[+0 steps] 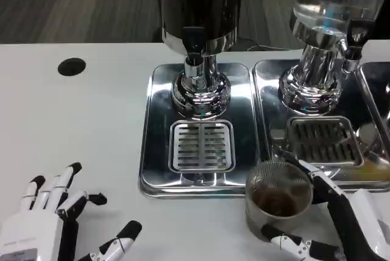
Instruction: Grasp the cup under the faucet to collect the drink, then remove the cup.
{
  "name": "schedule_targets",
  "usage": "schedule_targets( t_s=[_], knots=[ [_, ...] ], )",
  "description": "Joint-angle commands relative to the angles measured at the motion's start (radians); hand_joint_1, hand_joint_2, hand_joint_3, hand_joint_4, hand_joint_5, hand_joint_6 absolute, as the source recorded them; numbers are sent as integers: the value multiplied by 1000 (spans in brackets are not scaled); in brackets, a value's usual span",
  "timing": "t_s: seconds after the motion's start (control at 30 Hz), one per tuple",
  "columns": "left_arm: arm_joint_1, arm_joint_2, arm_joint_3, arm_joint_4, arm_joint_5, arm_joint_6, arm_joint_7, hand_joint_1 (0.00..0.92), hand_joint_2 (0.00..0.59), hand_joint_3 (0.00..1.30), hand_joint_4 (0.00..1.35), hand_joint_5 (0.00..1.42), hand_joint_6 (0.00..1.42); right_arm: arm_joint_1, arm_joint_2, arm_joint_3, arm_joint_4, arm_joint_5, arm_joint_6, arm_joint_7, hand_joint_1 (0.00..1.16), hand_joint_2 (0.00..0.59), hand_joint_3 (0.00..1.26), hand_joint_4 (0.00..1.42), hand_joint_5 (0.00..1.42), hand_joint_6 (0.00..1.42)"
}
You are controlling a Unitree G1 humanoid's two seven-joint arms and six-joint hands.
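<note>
Now cup [278, 197] within right hand [329, 224], table-level

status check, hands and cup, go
Left hand open, idle on table. Right hand holds cup, dark drink inside, off the drip tray, clear of faucet. Nothing blocking.

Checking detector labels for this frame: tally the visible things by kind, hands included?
Chrome drink dispensers on steel bases: 2, dark tank, clear tank
Slotted steel drip grates: 2
Metal cup holding brown drink: 1
Round black hole in the white table: 1
Robot hands: 2, left hand, right hand
Total: 8
</note>
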Motion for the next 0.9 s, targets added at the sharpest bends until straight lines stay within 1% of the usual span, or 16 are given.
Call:
schedule_targets(
  t_s=[0.03,0.13,0.23,0.3,0.4,0.5,0.63,0.67,0.7,0.77,0.83,0.9],
  knots=[
    [5,2,6,-7,-8,-7,-4,0,149,548,61,181,96,4,-7,-7,-1,10,-29,0,741,153,175,201,301,362],
    [6,1,6,-6,-13,-15,0,0,150,548,61,182,96,8,-10,-9,-1,24,-42,10,724,158,156,168,269,322],
    [9,-1,6,-12,-8,-15,2,0,152,548,61,186,96,15,-18,-10,-7,29,-55,18,715,157,106,80,210,276],
    [11,-1,6,-16,-6,-15,1,0,152,546,61,188,96,19,-23,-10,-13,32,-61,27,706,153,17,8,132,202],
    [13,-2,5,-18,-4,-16,5,0,150,541,61,190,96,27,-32,-15,-34,45,-65,52,705,153,0,0,7,80],
    [14,-5,4,-14,-8,-20,7,0,149,524,61,192,96,45,-42,-25,-79,64,-61,80,692,161,0,0,0,13],
    [19,-7,4,-21,-7,-22,7,0,148,516,61,192,96,72,-43,-52,-138,81,-57,91,680,163,0,0,0,0],
    [21,-8,5,-24,-8,-24,8,0,156,502,61,192,96,79,-40,-60,-152,76,-60,84,659,161,0,0,0,0],
    [23,-9,7,-28,-8,-26,9,0,158,498,61,192,96,85,-37,-66,-162,72,-62,80,628,170,0,0,0,0],
    [25,-10,10,-31,-10,-29,9,0,158,493,61,192,96,103,-31,-90,-212,37,-59,55,562,191,0,0,0,0],
    [26,-11,13,-33,-14,-32,9,0,158,490,61,192,96,112,-25,-107,-242,21,-53,45,523,208,0,0,0,0],
    [27,-12,16,-34,-15,-34,9,0,160,487,61,192,96,112,-11,-133,-270,-15,-32,20,503,219,0,0,0,0]
  ],
)
